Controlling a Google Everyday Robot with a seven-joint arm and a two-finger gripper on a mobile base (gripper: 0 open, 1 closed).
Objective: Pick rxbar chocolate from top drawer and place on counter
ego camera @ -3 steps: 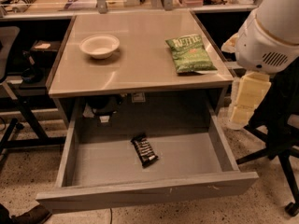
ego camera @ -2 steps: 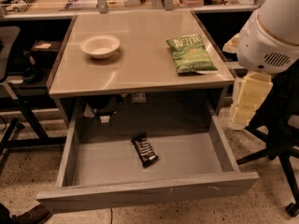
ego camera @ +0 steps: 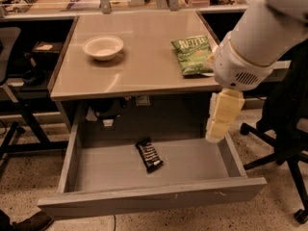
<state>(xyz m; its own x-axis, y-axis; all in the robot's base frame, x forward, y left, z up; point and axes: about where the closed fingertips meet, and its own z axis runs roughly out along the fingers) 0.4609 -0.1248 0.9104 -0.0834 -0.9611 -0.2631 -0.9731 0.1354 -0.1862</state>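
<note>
The gripper (ego camera: pixel 216 132) has swung in toward the drawer since a second ago. It hung out past the counter's corner then; now it hangs pointing down just over the right wall of the top drawer (ego camera: pixel 144 203), near the back. Nothing else has shifted. I take this as the start of the reach rather than the descent, since the tool is still above the drawer's rim and well short of the bar. I cannot tell how wide the gripper is set from here, and I see nothing carried in it.

The rxbar chocolate (ego camera: pixel 149 155) lies flat on the drawer floor, off to the gripper's left in the view and lower, a little nearer the drawer front, turned at a slant. It is untouched, so the pick is all still ahead of me.

Above and behind the gripper sits the counter (ego camera: pixel 144 71), with a green chip bag (ego camera: pixel 193 56) close above the tool and a white bowl (ego camera: pixel 102 47) far off to the tool's left.

The bag's white lettering looks like "Kettle". The bar's wrapper shows lines of white lettering I cannot read.
</note>
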